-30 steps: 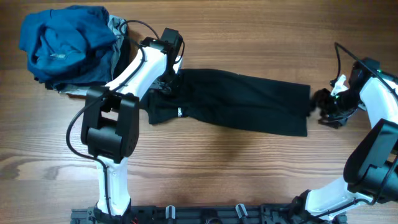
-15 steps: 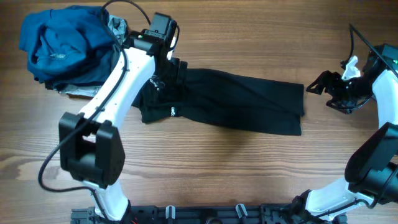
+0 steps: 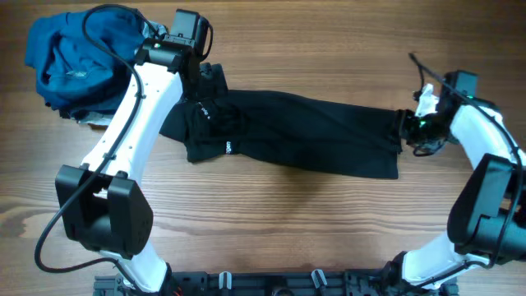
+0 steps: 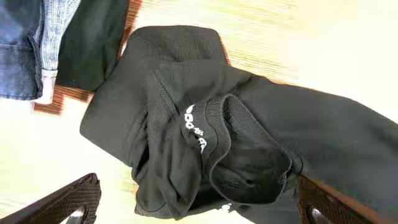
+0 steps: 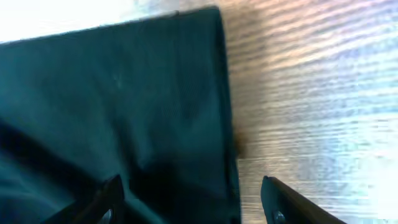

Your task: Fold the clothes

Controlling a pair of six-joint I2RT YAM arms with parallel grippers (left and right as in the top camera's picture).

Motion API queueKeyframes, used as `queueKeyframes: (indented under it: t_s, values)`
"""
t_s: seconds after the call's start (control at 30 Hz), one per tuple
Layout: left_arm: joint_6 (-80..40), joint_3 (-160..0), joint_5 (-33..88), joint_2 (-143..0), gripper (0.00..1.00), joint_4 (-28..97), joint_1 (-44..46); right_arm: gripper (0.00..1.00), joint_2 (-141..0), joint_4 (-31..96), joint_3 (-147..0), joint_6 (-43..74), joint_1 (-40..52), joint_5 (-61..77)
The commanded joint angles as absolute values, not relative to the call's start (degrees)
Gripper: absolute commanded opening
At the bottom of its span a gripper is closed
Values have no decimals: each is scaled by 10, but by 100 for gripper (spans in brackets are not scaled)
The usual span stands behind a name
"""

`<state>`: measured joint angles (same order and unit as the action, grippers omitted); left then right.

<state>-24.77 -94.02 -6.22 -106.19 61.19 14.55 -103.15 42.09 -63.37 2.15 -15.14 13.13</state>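
The clothes (image 3: 312, 136), a pair of black trousers, lie as a long folded strip across the middle of the table. The cuff end with white lettering (image 4: 194, 127) is bunched at the left. My left gripper (image 3: 207, 82) hovers over that cuff end. Its fingers (image 4: 68, 202) stand wide open on either side of the bunched fabric and hold nothing. My right gripper (image 3: 408, 131) is at the strip's right end. In the right wrist view it (image 5: 196, 202) is open, one finger over the fabric (image 5: 124, 99) and the other over bare wood, straddling the edge.
A bright blue garment (image 3: 82, 57) is heaped at the back left, with a grey-and-white garment (image 4: 56, 37) beneath it, close to the cuff end. Wood table (image 3: 288, 222) shows in front of the strip. The arm bases stand along the front edge.
The left gripper opened, let go of the cuff end and rose above it. The right gripper swung away, then returned left onto the strip's right edge.
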Motion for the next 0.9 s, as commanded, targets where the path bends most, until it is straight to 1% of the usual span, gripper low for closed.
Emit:
queueKeyframes:
  t_s: [0.0, 0.07, 0.2, 0.4, 0.47, 0.5, 0.53, 0.67, 0.77, 0.8, 0.87]
  values:
    - [-259, -939, -72, -1050, 100, 608, 143, 70, -1037, 413, -624, 62, -117, 33]
    - [-259, -939, -72, -1050, 100, 608, 143, 68, -1037, 404, -623, 63, -104, 32]
    - [-259, -939, -72, -1050, 100, 603, 143, 59, -1037, 383, -606, 66, -84, 32]
    - [-259, -939, -72, -1050, 100, 600, 143, 50, -1037, 347, -552, 83, -82, 19]
    - [-258, -939, -72, -1050, 100, 600, 143, 37, -1037, 343, -548, 95, -82, 3]
    - [-258, -939, -72, -1050, 100, 600, 143, 25, -1037, 340, -548, 105, -82, -6]
    - [-258, -939, -72, -1050, 100, 600, 143, 4, -1037, 330, -548, 127, -87, -20]
    - [-258, -939, -72, -1050, 100, 594, 143, 4, -1037, 306, -552, 98, -175, 66]
    - [-258, -939, -72, -1050, 100, 591, 143, 4, -1037, 301, -552, 79, -231, 76]
    - [-258, -939, -72, -1050, 100, 591, 143, 4, -1037, 298, -554, 75, -262, 111]
    - [-258, -939, -72, -1050, 100, 591, 143, 4, -1036, 311, -566, 77, -266, 123]
